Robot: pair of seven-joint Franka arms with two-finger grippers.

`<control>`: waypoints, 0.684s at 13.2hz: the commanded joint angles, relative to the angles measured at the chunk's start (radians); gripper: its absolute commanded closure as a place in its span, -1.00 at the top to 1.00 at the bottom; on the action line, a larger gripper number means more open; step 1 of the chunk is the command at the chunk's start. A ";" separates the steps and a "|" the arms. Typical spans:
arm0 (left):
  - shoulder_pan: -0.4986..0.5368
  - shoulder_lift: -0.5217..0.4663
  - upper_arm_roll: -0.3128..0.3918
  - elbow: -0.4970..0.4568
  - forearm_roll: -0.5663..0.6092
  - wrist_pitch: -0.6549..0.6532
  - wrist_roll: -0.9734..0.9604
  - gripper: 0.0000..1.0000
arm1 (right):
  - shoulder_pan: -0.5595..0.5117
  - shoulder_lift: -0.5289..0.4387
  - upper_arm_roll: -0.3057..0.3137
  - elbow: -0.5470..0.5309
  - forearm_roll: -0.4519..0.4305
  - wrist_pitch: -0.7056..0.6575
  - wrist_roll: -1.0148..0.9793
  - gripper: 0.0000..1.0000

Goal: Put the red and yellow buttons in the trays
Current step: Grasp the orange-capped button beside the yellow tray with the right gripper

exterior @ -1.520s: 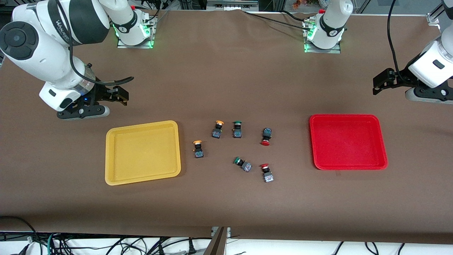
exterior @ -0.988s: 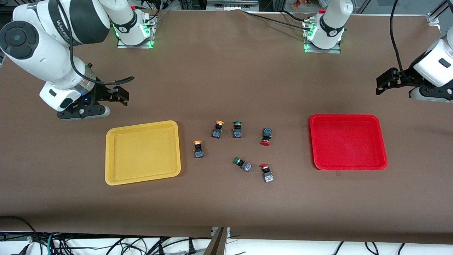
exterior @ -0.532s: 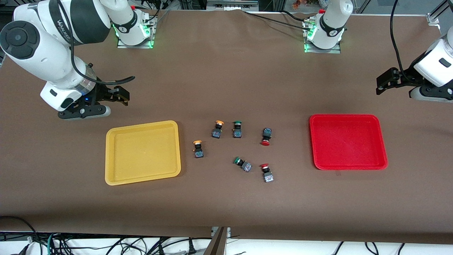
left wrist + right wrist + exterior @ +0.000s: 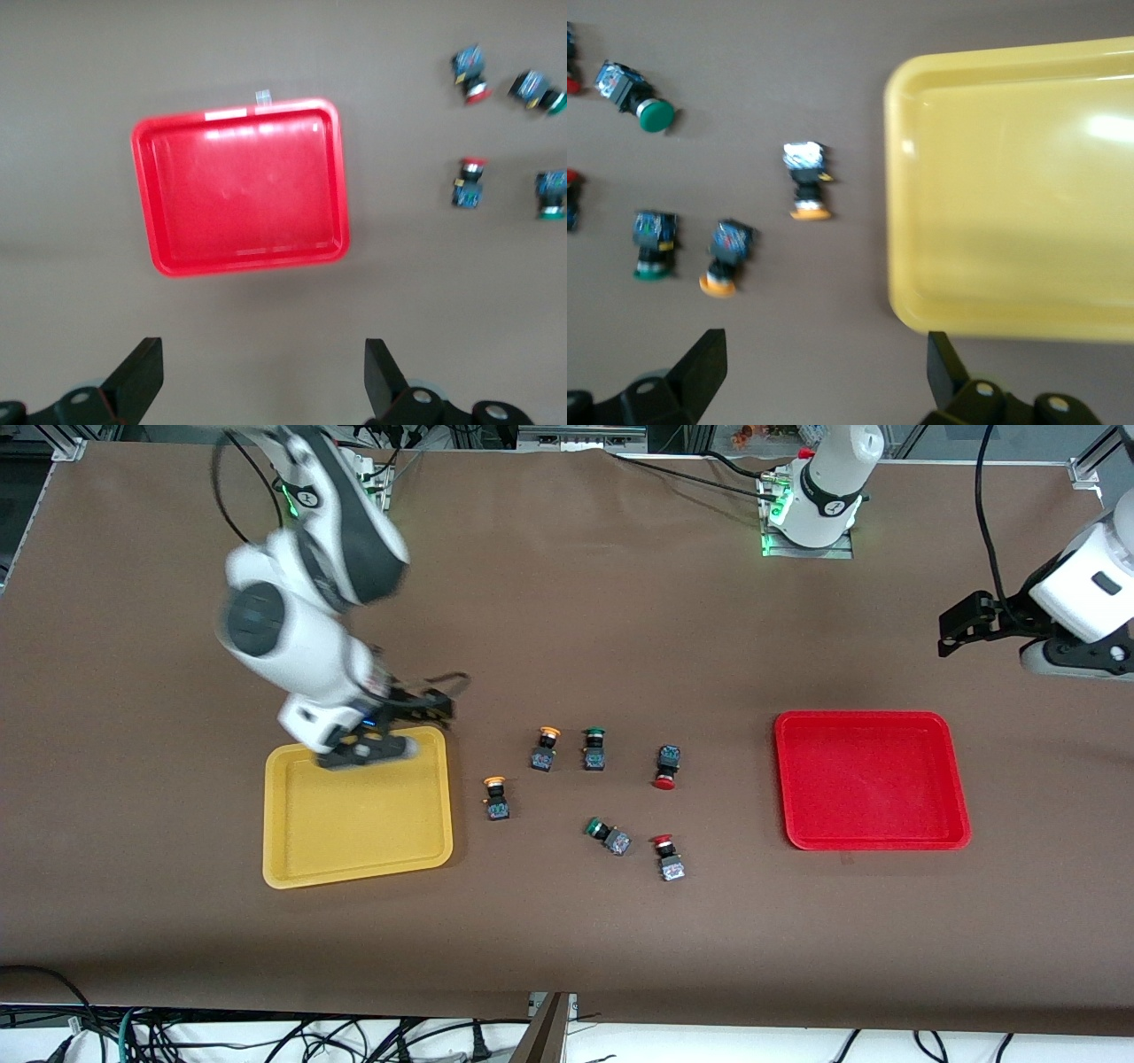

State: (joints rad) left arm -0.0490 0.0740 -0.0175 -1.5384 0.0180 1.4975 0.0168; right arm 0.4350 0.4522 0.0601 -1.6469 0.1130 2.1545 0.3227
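Two yellow-capped buttons lie on the table beside the yellow tray. Two red-capped buttons lie toward the red tray. Both trays hold nothing. My right gripper is open and empty, over the corner of the yellow tray that is closest to the buttons. Its wrist view shows the gripper, the yellow tray and the yellow buttons. My left gripper is open and empty, waiting above the table close to the red tray.
Two green-capped buttons lie among the others. The left wrist view shows both red buttons beside the green ones. Brown cloth covers the table.
My right arm has swung fast from the right arm's end of the table to over the yellow tray's edge by the buttons. The left arm has barely moved. No button has moved.
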 commanded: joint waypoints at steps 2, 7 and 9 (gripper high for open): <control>0.047 0.141 0.005 0.092 -0.039 -0.121 0.002 1.00 | 0.050 0.276 -0.010 0.157 -0.137 0.143 0.153 0.99; 0.348 0.138 0.005 0.124 -0.240 -0.267 0.006 1.00 | 0.071 0.393 -0.009 0.153 -0.128 0.316 0.197 0.95; 0.353 0.139 -0.002 0.126 -0.242 -0.263 0.003 1.00 | 0.073 0.402 -0.009 0.153 -0.128 0.321 0.210 0.75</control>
State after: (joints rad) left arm 0.3073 0.2108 0.0002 -1.4332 -0.1996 1.2498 0.0305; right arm 0.4994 0.8359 0.0513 -1.5213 -0.0065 2.4681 0.5020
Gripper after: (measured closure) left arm 0.000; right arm 0.035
